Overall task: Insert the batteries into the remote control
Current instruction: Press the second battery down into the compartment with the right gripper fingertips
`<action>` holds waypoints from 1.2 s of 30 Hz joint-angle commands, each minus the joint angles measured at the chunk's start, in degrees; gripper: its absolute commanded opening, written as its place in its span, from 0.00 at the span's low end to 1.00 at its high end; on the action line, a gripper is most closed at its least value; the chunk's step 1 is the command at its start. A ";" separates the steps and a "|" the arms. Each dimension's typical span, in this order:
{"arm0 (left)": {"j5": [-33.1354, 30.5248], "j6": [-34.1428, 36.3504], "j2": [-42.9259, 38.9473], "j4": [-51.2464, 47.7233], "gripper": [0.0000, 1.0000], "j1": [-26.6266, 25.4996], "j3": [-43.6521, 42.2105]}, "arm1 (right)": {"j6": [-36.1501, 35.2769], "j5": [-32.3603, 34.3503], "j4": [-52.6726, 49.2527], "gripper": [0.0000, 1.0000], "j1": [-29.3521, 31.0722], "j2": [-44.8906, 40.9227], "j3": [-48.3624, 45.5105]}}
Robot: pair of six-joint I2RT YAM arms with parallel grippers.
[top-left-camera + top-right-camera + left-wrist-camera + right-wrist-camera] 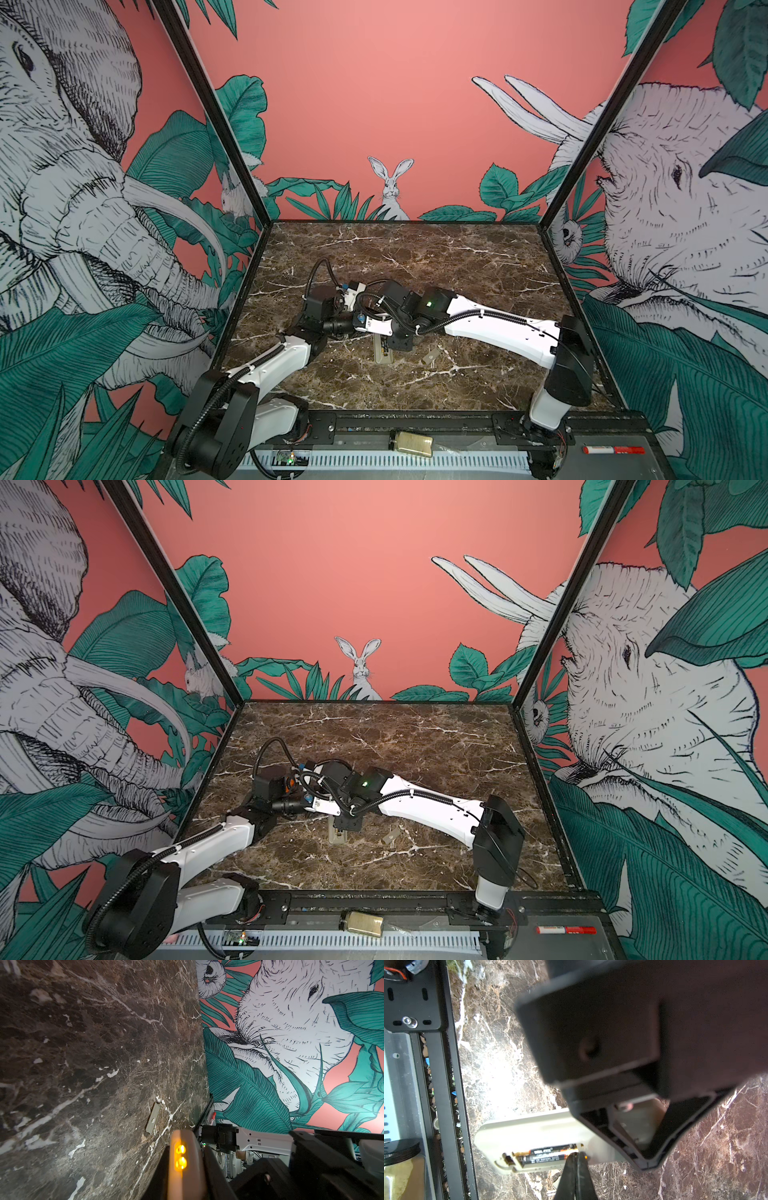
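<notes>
Remote control (533, 1132) back-up on desk (492, 1064); both batteries (548, 1155) in recess. My right pincer (577, 1154) pressed together, tips at battery end. My left pincer (185, 1153) pinching remote's far end. Risks: tips slip, lever cell out; sideways push skews remote in left grip.

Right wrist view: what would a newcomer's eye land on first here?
The two batteries lying side by side in the open recess of the remote control, with the right gripper at their end, fingers shut. In the left wrist view, two orange lights glow on the remote's end, clamped by the left gripper.
</notes>
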 commanded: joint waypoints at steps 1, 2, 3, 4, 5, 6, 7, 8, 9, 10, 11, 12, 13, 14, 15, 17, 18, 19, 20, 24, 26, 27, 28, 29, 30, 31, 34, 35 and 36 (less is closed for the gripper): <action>5.21 -2.83 -1.89 7.90 0.00 -0.19 2.69 | 0.99 1.37 -1.27 0.00 0.22 1.49 -2.43; 5.24 -2.94 -1.75 8.10 0.00 -0.18 2.80 | 1.09 1.41 -1.10 0.00 0.22 1.43 -2.55; 5.15 -3.03 -1.78 8.20 0.00 -0.20 2.81 | 1.20 1.46 -0.94 0.00 0.22 1.38 -2.56; 5.10 -3.02 -1.61 8.27 0.00 -0.19 2.91 | 1.22 1.47 -0.98 0.00 0.22 1.38 -2.64; 5.03 -3.10 -1.54 8.30 0.00 -0.16 3.02 | 1.18 1.51 -0.98 0.00 0.24 1.38 -2.58; 5.04 -3.16 -1.44 8.39 0.00 -0.19 3.05 | 1.18 1.65 -0.98 0.00 0.26 1.42 -2.56; 5.02 -3.25 -1.33 8.65 0.00 -0.19 3.08 | 1.26 1.77 -0.99 0.00 0.26 1.38 -2.56; 4.99 -3.25 -1.28 8.72 0.00 -0.22 3.14 | 1.10 1.94 -0.98 0.00 0.22 1.38 -2.49; 5.01 -3.25 -1.17 8.67 0.00 -0.20 3.15 | 1.13 1.98 -0.98 0.00 0.26 1.37 -2.41; 5.02 -3.28 -1.09 8.83 0.00 -0.20 3.16 | 1.14 2.12 -0.98 0.00 0.22 1.38 -2.39; 5.01 -3.25 -1.04 8.81 0.00 -0.14 3.19 | 1.10 2.16 -0.98 0.00 0.22 1.36 -2.34; 5.03 -3.29 -0.97 8.89 0.00 -0.20 3.25 | 1.16 2.20 -0.97 0.00 0.22 1.38 -2.27; 5.08 -3.17 -0.87 8.88 0.00 -0.20 3.24 | 1.26 2.26 -0.98 0.00 0.22 1.38 -2.17; 5.05 -3.16 -0.78 8.92 0.00 -0.20 3.33 | 1.29 2.26 -0.99 0.00 0.22 1.38 -2.16; 5.10 -3.21 -0.67 8.94 0.00 -0.18 3.38 | 1.35 2.40 -1.02 0.00 0.22 1.38 -2.09; 5.09 -3.16 -0.47 8.93 0.00 -0.19 3.47 | 1.53 2.60 -1.08 0.01 0.22 1.31 -2.03; 5.10 -3.15 -0.42 8.93 0.00 -0.20 3.54 | 1.66 2.61 -0.99 0.02 0.22 1.26 -2.03; 5.09 -3.07 -0.23 8.84 0.00 -0.12 3.55 | 1.77 2.65 -0.91 0.03 0.24 1.20 -1.96; 5.02 -2.90 -0.08 8.71 0.00 -0.19 3.60 | 1.96 2.78 -0.80 0.04 0.22 1.03 -1.89; 5.02 -2.57 0.13 8.01 0.00 -0.18 3.86 | 2.83 3.14 -0.21 0.05 0.22 0.09 -1.96; 4.88 -2.17 -0.09 7.20 0.00 -0.19 3.95 | 3.28 3.05 0.08 0.05 0.22 -0.46 -2.16; 4.76 -2.04 -0.05 6.88 0.00 -0.17 4.03 | 3.44 3.05 0.14 0.05 0.22 -0.64 -2.27; 4.77 -1.84 -0.11 6.60 0.00 -0.17 4.08 | 3.55 3.05 0.17 0.05 0.22 -0.86 -2.22; 4.75 -1.64 0.02 6.27 0.00 -0.11 4.14 | 3.77 2.97 0.14 0.05 0.22 -1.14 -2.29; 4.62 -1.45 0.03 5.93 0.00 -0.13 4.21 | 3.98 3.05 0.12 0.06 0.22 -1.42 -2.30; 4.45 -1.17 0.13 5.45 0.00 -0.13 4.26 | 4.45 3.11 0.17 0.07 0.22 -1.76 -2.22; 3.60 -0.70 0.39 4.80 0.00 -0.10 3.96 | 5.54 3.14 0.54 0.11 0.22 -2.78 -2.59; 3.44 -0.61 0.71 4.79 0.00 -0.15 3.95 | 6.05 3.15 0.82 0.12 0.24 -3.17 -2.69; 3.22 -0.48 0.80 4.73 0.00 -0.12 3.87 | 6.39 3.27 0.94 0.13 0.22 -3.41 -2.71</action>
